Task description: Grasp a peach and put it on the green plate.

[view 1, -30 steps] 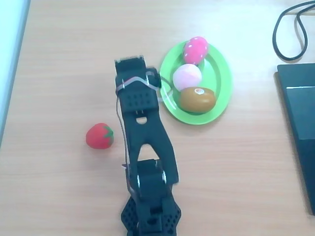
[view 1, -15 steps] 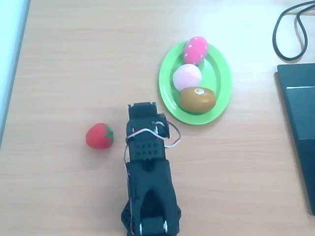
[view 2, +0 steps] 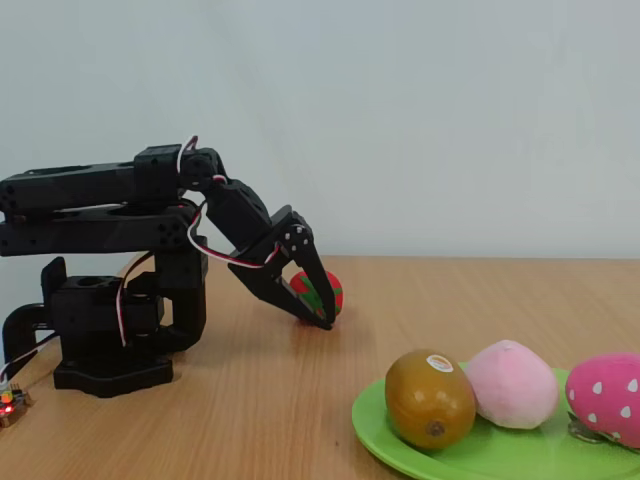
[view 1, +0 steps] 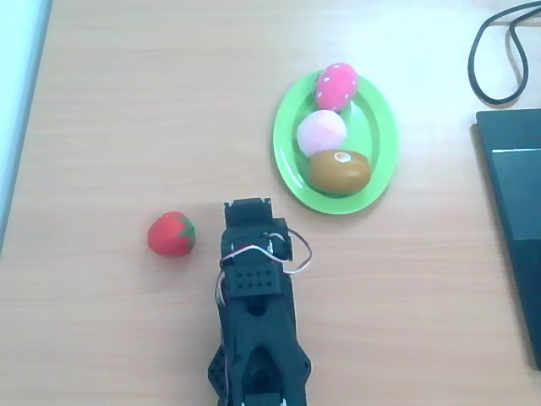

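Note:
The pale pink peach (view 1: 321,133) (view 2: 512,385) lies on the lime-green plate (view 1: 379,127) (view 2: 480,462), between a bright pink speckled fruit (view 1: 336,86) and a brown kiwi (view 1: 339,171). My gripper (view 1: 248,207) (view 2: 322,318) is drawn back from the plate. It points down at the table with its fingers together and nothing held between them. It hangs below and to the left of the plate in the overhead view. The red strawberry (view 1: 172,233) (view 2: 327,290) sits on the table to its left, partly hidden behind the fingers in the fixed view.
A dark flat device (view 1: 516,228) lies along the right edge, with a black cable (view 1: 499,51) looping above it. The arm's base (view 2: 110,330) stands at the left in the fixed view. Bare wood spreads across the upper left of the overhead view.
The arm has folded back from the plate's left rim toward the bottom edge of the overhead view. The peach and the other fruits have stayed put.

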`<act>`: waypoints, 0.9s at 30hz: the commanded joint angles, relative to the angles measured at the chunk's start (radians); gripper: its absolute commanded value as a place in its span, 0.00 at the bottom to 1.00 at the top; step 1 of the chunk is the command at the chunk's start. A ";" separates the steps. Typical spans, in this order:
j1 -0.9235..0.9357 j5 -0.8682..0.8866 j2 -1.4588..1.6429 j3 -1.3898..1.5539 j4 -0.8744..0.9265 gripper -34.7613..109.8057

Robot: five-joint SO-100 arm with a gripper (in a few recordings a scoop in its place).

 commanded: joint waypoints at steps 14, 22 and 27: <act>0.006 0.051 0.086 0.095 0.160 0.18; -0.018 0.084 0.086 0.103 0.160 0.18; -0.031 0.104 0.086 0.103 0.160 0.18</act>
